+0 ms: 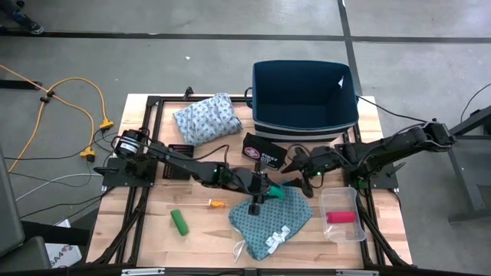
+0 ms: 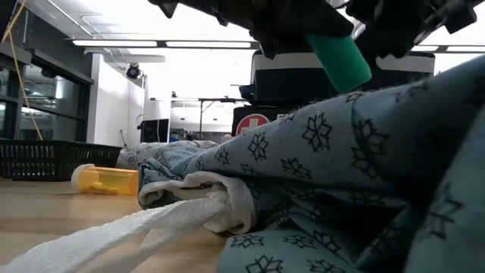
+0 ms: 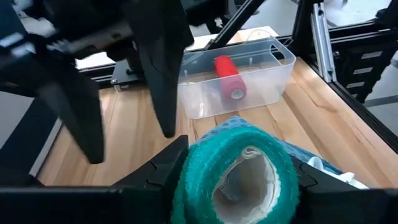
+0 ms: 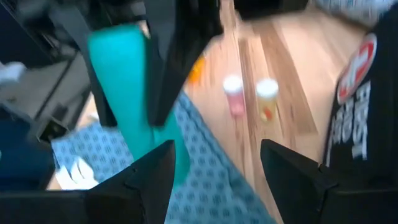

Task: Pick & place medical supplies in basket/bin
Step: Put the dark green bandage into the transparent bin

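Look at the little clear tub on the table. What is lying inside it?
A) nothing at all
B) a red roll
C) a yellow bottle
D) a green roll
B: in the left wrist view a red roll lies inside the clear tub, and the high view shows the same; the green roll lies out on the bare wood instead.

Teal patterned cloth [image 2: 341,167] fills the right foreground, its white tie [image 2: 114,235] trailing out across the wood table [image 2: 45,205]. Teal roll [image 2: 339,57] hangs above it among dark gripper parts. Yellow pill bottle [image 2: 106,180] lies on its side at left, black basket [image 2: 45,159] behind. First-aid pouch [image 2: 258,121] behind the cloth.
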`<action>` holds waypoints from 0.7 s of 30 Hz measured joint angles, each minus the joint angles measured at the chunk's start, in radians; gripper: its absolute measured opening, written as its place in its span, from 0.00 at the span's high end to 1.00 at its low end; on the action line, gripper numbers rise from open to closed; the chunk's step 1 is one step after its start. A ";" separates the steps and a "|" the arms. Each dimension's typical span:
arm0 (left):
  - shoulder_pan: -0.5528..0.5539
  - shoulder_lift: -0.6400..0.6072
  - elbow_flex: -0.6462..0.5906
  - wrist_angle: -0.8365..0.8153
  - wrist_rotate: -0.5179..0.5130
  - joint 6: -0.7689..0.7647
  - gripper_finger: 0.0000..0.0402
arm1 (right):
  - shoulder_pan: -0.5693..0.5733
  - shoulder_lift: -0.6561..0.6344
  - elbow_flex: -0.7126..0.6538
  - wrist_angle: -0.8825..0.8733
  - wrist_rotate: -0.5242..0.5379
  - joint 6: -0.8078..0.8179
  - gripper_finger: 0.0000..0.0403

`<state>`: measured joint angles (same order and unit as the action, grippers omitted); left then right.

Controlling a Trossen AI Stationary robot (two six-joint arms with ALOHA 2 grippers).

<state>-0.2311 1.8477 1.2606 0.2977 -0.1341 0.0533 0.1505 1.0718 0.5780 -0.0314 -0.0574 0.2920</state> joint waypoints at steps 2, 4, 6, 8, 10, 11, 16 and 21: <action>0.002 0.000 0.000 0.000 0.000 0.000 0.62 | 0.000 0.000 0.000 -0.039 0.001 0.000 0.44; 0.002 0.000 0.000 0.001 0.000 0.000 0.62 | 0.000 0.000 0.000 -0.060 -0.001 0.000 0.44; 0.006 0.000 0.000 0.001 0.000 0.003 0.62 | 0.000 0.000 0.000 -0.063 -0.003 0.004 0.44; 0.007 0.000 0.000 0.002 0.001 0.003 0.62 | 0.000 0.000 0.000 -0.063 -0.003 0.025 0.44; 0.013 0.000 0.000 0.002 0.000 0.002 0.62 | 0.000 0.000 0.000 -0.066 -0.003 0.043 0.44; 0.014 0.000 0.000 0.002 -0.001 0.002 0.62 | 0.000 0.000 0.000 -0.069 -0.004 0.046 0.44; 0.028 0.000 0.000 0.002 -0.002 0.000 0.62 | 0.000 0.000 0.000 -0.076 -0.004 0.045 0.44; 0.048 0.000 0.000 0.002 -0.002 0.000 0.62 | 0.000 0.000 0.000 -0.077 0.005 0.045 0.44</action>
<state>-0.1829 1.8477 1.2606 0.2996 -0.1357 0.0528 0.1501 1.0718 0.5777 -0.1083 -0.0522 0.3367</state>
